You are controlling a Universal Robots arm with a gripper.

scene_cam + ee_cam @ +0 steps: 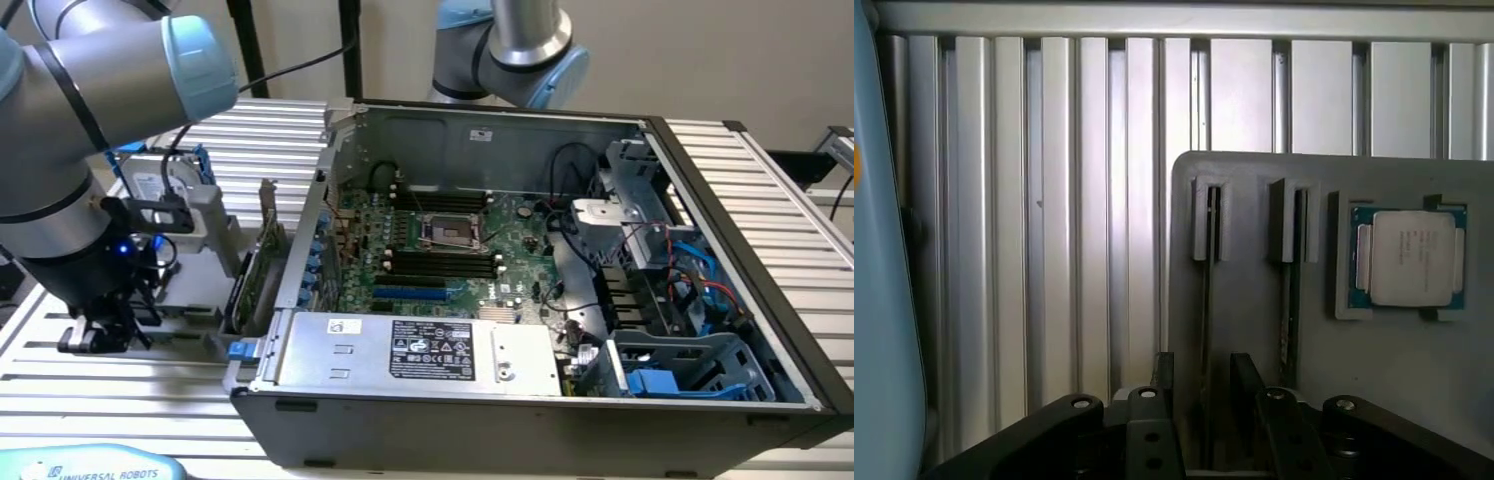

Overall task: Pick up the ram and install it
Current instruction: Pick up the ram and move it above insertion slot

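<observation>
In the wrist view a grey holder (1254, 190) carries two thin ram sticks standing on edge in narrow slots. The nearer ram (1206, 290) runs straight between my gripper's (1204, 372) two dark fingers (1164, 372), which stand open on either side of it without touching it. A second stick (1290, 300) stands one slot over. In the exterior view my gripper (100, 335) hangs low over the grey holder (200, 225) at the exterior view's left, outside the open computer case (534, 400). The black memory slots (441, 262) lie on the motherboard inside the case.
A processor chip (1410, 258) sits in a recess of the holder beside the sticks. A taller card with a metal bracket (267, 255) stands between holder and case. A second robot arm (514, 50) rises behind the case. The ribbed aluminium table (1054, 200) surrounds the holder.
</observation>
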